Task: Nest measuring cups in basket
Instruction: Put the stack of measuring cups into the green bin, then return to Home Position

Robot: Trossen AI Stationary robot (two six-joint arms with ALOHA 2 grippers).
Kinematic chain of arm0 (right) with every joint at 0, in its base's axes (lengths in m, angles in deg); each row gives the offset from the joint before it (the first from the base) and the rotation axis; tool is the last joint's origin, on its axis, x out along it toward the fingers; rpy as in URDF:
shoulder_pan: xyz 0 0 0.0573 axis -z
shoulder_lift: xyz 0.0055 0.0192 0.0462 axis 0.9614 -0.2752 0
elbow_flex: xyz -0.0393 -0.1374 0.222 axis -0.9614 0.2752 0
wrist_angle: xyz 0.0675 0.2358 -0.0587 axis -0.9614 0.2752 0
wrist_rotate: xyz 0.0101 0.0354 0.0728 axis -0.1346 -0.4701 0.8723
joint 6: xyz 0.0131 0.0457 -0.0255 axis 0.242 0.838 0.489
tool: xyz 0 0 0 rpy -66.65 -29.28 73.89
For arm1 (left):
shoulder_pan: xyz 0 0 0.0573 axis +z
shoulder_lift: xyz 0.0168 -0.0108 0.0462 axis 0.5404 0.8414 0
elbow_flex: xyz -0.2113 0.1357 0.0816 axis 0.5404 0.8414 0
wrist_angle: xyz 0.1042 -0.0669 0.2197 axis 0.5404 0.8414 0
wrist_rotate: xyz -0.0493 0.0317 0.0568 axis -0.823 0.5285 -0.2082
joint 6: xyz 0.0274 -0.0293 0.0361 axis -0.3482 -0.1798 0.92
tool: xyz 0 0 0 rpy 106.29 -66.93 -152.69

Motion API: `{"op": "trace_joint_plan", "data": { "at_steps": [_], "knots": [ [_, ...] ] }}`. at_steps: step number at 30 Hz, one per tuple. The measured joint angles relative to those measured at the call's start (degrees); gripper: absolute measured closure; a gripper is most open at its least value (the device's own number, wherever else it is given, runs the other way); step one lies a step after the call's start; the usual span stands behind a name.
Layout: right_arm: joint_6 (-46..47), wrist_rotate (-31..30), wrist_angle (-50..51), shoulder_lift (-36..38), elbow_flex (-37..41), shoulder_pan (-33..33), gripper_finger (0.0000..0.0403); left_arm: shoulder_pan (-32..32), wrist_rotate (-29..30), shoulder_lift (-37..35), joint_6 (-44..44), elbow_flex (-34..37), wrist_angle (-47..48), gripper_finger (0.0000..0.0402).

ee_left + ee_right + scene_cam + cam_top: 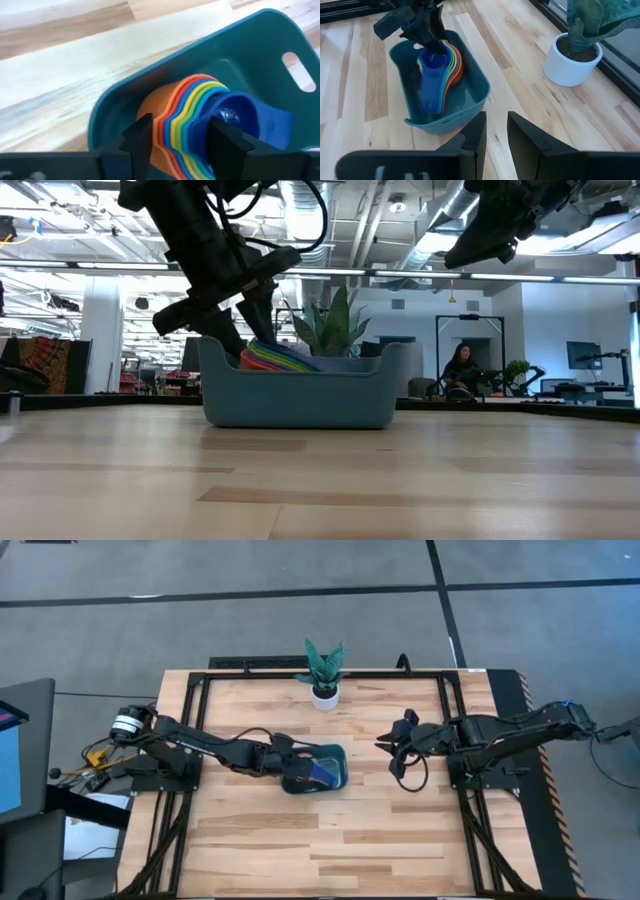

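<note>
Nearest the low camera is bare wooden table (320,480), and on it stands one teal basket (300,395), its long wall facing the lens. Inside lies a single nested stack of measuring cups (440,67), tipped on its side with the handles lying together toward one end of the basket. In the left wrist view the rims can be counted from the outside in: orange, red, blue, yellow, green, light blue, and a dark blue cup (235,117) innermost, seven in all, though the closest bands are tightly packed and the count is hard to be certain of.

The left gripper (180,142) reaches down into the basket at the stack's rounded end, its two fingers spread either side of the nested cups; whether the pads (137,145) actually press the plastic cannot be told.

The right gripper (392,743) hangs above the table well to the right of the basket, holding nothing, its two fingers (472,135) set slightly apart.

One white pot with a green plant (324,675) stands near the table's far edge, apart from the basket. Beyond the table, one person (462,370) sits in the room behind.
</note>
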Motion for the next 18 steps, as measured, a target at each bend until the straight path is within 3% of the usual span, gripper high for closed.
{"op": "trace_joint_plan", "data": {
  "at_steps": [12, 18],
  "knots": [
    [-0.8, -0.5, -4.0, 0.0, 0.0, -0.5, 0.03, 0.0, 0.5, -3.1, 4.8, 0.0, 0.7, 0.0153],
    [-2.0, -0.5, -6.8, 0.0, 0.0, -0.6, 0.03, 0.0, 1.8, -8.2, 7.2, 0.0, 7.0, 0.0131]
  ]
}}
